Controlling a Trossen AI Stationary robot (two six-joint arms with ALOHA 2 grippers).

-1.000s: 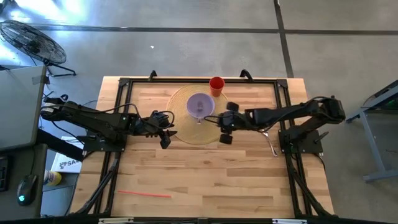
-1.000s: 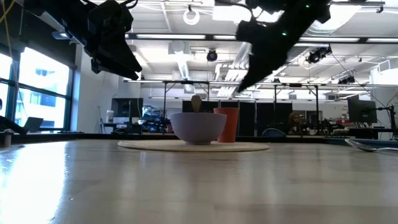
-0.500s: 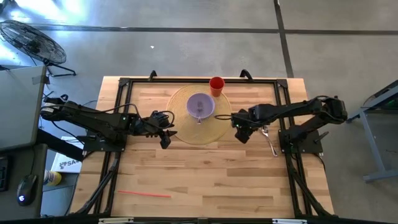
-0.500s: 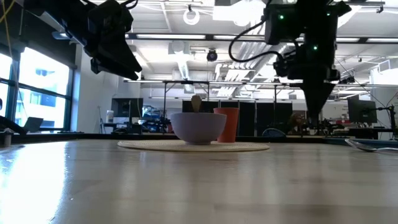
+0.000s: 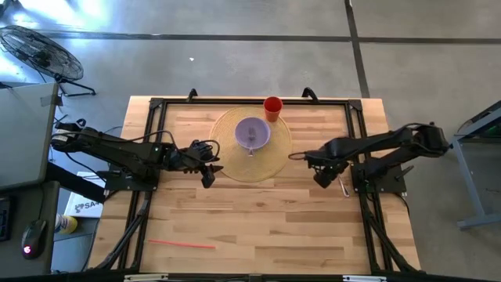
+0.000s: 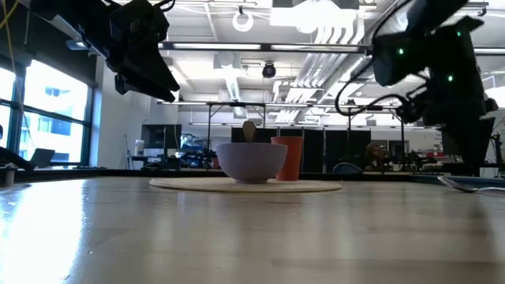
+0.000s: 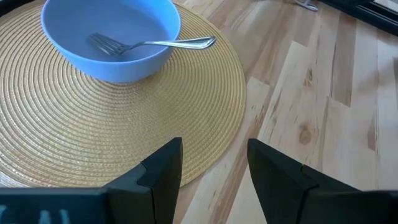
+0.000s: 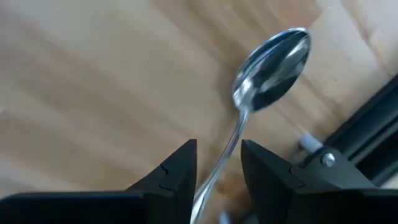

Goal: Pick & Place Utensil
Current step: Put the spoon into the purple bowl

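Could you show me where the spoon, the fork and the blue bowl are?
spoon [image 8: 273, 68], right wrist view, on its shiny scoop.
fork [image 7: 161, 43], left wrist view, on its handle over the bowl's rim.
blue bowl [image 7: 130, 62], left wrist view, on its outer wall.

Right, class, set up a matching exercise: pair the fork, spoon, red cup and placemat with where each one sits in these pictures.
Things:
1. fork
2. spoon
3. red cup
4. placemat

Places:
A. under the bowl
B. on bare wood by the right gripper
C. inside the bowl
D. at the placemat's far edge

Pairs: 1-C, 2-B, 3-D, 4-A
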